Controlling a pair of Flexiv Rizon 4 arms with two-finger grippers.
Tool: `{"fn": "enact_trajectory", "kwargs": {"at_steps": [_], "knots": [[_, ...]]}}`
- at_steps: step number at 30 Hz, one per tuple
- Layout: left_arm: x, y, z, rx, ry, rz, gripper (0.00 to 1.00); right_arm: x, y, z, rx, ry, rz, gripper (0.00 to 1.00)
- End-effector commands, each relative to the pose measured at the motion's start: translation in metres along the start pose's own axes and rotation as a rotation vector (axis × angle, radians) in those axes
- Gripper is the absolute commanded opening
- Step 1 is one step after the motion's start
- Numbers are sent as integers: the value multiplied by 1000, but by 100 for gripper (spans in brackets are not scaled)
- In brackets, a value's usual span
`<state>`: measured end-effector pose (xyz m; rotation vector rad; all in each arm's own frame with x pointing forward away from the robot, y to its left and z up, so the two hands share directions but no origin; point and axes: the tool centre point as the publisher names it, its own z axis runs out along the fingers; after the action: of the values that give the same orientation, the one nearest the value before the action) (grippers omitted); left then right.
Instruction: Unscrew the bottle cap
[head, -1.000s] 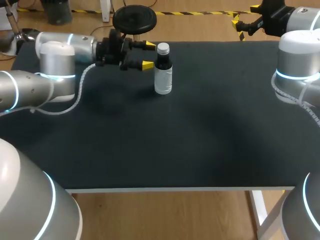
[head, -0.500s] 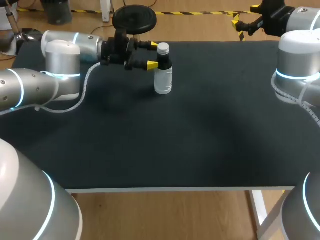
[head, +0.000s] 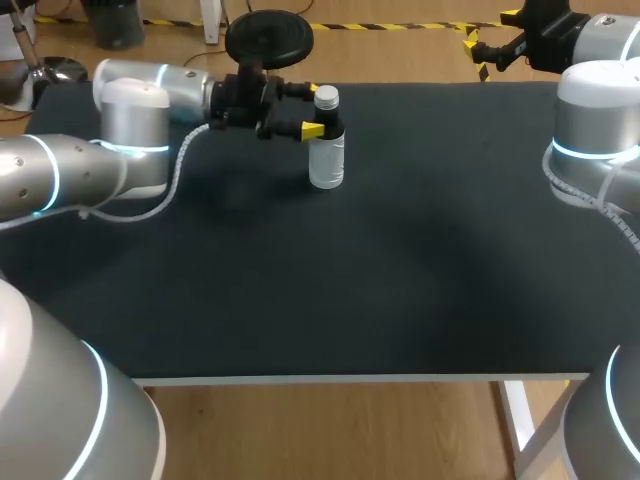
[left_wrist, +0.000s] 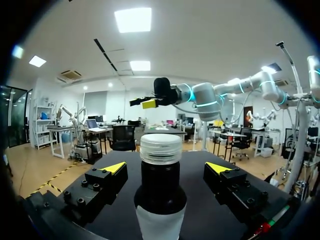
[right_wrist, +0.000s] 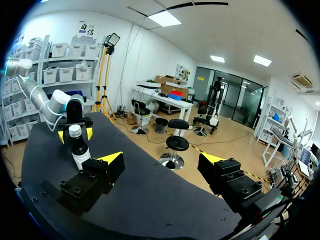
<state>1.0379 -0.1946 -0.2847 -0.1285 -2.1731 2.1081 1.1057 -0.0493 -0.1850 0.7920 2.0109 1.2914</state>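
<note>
Bottle (head: 327, 152) stands upright on the black table (head: 400, 260), its dark neck between the spread fingers of the left claw (head: 309, 110), with neither yellow tip touching it. The right claw (right_wrist: 161, 160) hangs open and empty, well apart from the bottle. The body is probably light, stiff, smooth plastic, so it may slip; clamp the neck. The ribbed white cap (left_wrist: 160, 148), just above the left claw's tips, should give better purchase for turning.
</note>
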Motion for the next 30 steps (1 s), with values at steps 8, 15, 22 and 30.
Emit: {"fn": "enact_trajectory", "kwargs": {"at_steps": [8, 15, 22, 30], "knots": [[-8, 4, 9, 6, 29, -5, 100, 0, 0, -1, 0, 0, 0, 100], [-8, 2, 12, 9, 36, -1, 100, 0, 0, -1, 0, 0, 0, 100], [-9, 1, 12, 9, 41, 0, 100, 0, 0, -1, 0, 0, 0, 100], [-11, 2, 11, 11, 40, -5, 100, 0, 0, -1, 0, 0, 0, 100]]}}
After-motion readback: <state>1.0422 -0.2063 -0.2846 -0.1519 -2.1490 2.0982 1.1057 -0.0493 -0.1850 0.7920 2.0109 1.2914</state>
